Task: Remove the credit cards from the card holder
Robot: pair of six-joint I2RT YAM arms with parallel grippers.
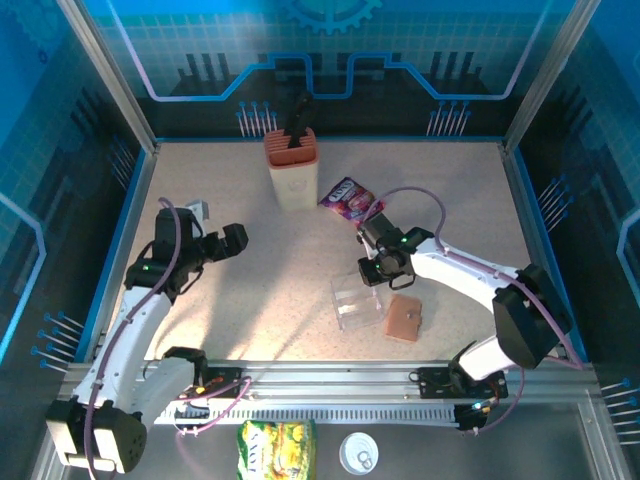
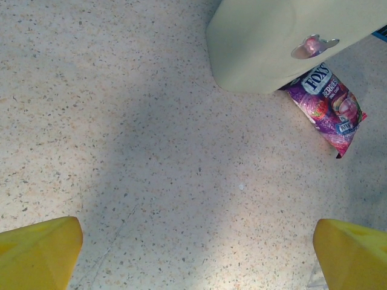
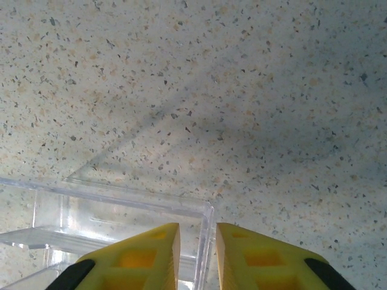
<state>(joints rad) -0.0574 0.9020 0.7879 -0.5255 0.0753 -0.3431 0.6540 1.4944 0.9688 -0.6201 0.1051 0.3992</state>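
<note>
The salmon-brown card holder lies folded shut on the table, just right of a clear plastic box. The credit cards are hidden. My right gripper hangs over the box's far right corner. In the right wrist view its yellow fingers straddle the box's thin clear wall, the jaws narrow with a slim gap either side. My left gripper hovers open over bare table at the left, its fingertips spread wide apart.
A beige tub holding dark utensils stands at the back, with a purple snack packet beside it. A yellow packet and a tin lie beyond the near rail.
</note>
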